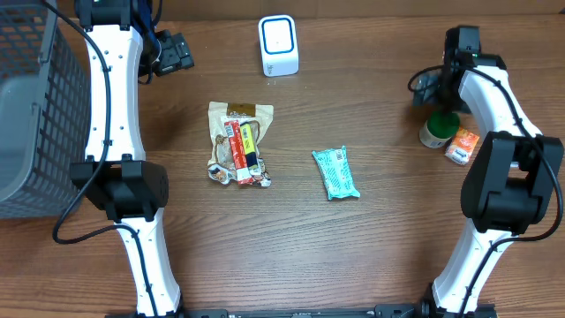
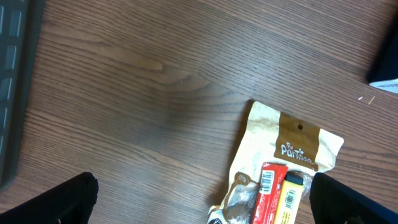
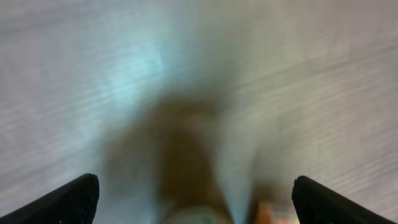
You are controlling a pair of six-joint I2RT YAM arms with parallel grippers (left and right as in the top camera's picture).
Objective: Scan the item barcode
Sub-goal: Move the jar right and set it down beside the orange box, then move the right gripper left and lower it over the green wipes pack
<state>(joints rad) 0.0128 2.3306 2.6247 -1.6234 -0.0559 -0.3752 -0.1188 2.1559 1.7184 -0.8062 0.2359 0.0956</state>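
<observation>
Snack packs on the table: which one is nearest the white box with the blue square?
The tan pouch with the brown top, holding red and yellow sticks. The teal wrapped bar lies farther from it.

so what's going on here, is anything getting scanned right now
Nothing is at the white box-shaped scanner yet. Both arms hold nothing: the left gripper hangs open near the beige paper snack pouch, and the right gripper is open above the green-topped round container beside a small orange box. A teal wrapped bar lies mid-table.
</observation>
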